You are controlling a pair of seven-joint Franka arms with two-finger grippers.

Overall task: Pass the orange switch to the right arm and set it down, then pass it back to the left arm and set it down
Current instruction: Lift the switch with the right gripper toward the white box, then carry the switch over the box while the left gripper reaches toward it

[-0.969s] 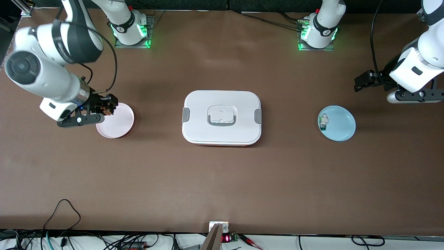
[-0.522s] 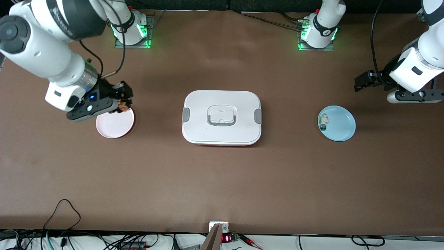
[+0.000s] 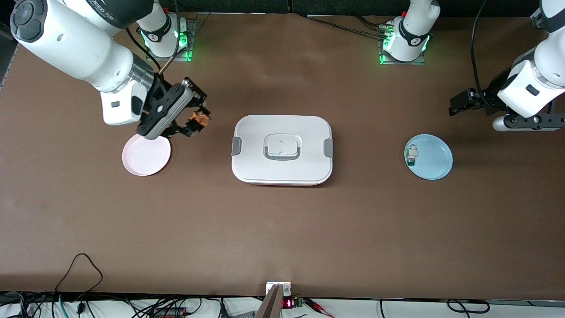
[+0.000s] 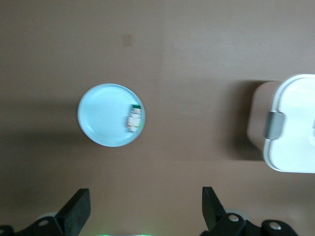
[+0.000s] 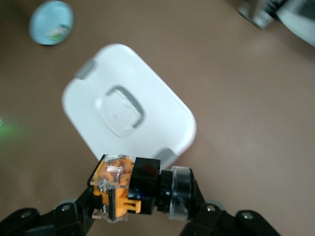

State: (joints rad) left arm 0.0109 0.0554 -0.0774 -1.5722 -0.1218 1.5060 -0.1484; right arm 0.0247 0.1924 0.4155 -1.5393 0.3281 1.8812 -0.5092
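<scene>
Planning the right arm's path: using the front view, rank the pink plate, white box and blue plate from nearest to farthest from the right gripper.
1. Pink plate, just beneath the right gripper.
2. White box, mid-table.
3. Blue plate, toward the left arm's end.

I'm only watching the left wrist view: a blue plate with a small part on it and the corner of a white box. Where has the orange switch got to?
Observer: The right gripper holds the orange switch in the air, over the table between the pink plate and the box.
Operator: Is anything on that pink plate?
Observer: Nothing shows on it.
Operator: And the arm whose camera I'm using?
Observer: The left gripper is open, holds nothing and waits near the blue plate at its own end of the table.
</scene>
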